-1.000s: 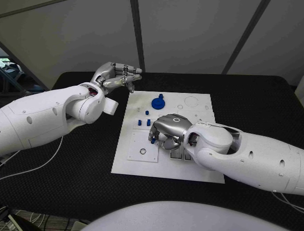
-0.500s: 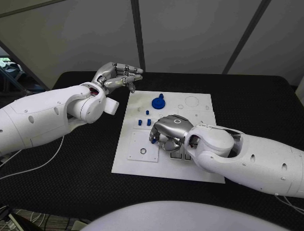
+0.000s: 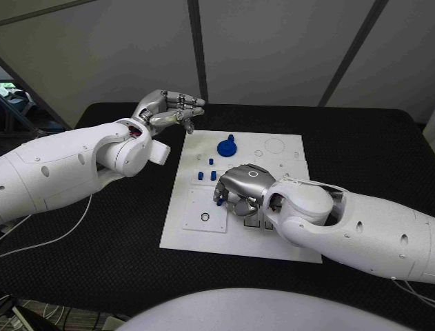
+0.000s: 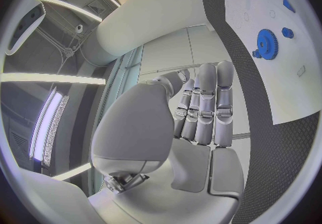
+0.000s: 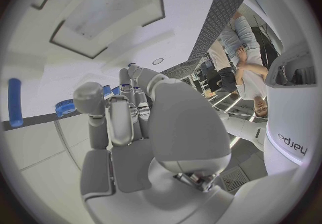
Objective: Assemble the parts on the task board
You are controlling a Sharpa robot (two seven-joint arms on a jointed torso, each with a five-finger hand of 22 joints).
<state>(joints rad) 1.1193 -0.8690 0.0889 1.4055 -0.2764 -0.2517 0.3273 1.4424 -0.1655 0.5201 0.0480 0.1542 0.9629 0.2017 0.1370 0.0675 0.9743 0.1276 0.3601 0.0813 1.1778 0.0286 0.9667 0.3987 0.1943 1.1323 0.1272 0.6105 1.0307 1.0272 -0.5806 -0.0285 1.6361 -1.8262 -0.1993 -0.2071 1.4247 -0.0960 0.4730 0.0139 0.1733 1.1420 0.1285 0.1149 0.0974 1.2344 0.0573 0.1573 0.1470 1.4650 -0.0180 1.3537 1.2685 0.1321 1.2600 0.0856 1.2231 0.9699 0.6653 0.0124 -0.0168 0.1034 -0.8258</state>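
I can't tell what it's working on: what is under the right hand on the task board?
The right hand covers the middle of the task board, fingers curled down. A blue piece peeks out at its fingertips; whatever lies beneath the palm is hidden.

Three cameras: one overhead on the head, one behind each hand.

Head view: high, tilted down and forward over the table (image 3: 98, 276), far enough back to take in the whole board (image 3: 239, 193), both arms and the wall panels behind. Left wrist view: close behind the left hand (image 4: 201, 122), looking along its fingers (fisheye, edges bent), with the board (image 4: 268, 47) and the gear (image 4: 267, 44) off to one side, some way off. Right wrist view: close behind the right hand (image 5: 144, 122), looking along its fingers at a slant, with the board (image 5: 101, 36) close by at upper left. Shared: the board appears in all three; so does the gear (image 3: 226, 147).
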